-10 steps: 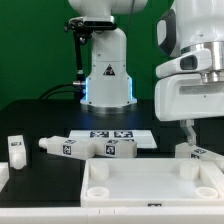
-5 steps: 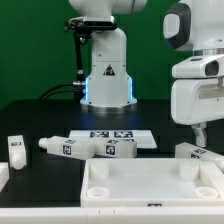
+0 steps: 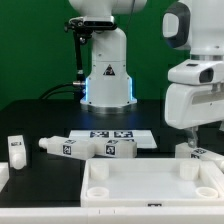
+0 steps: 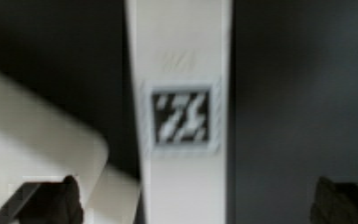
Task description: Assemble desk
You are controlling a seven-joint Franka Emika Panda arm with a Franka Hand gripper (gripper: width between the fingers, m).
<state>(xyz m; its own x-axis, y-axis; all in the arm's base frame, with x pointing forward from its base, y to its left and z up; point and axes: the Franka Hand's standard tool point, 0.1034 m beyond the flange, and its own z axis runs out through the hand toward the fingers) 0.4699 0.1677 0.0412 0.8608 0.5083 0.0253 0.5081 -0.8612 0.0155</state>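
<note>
The jaws are released and empty, apparently straddling a leg (image 4: 176,60) on the counter (image 3: 40,120), just beside the tabletop (image 3: 140,182) corner at the exterior view's right. The leg's long axis crosses their closing line.

The tabletop panel (image 3: 140,180) is white, the legs (image 3: 72,147) white (black-and-white square tags), the table (image 3: 30,125) black.

A robot lab: white arm (image 3: 105,60) on black table (image 3: 40,118), green backdrop (image 3: 30,40)
</note>
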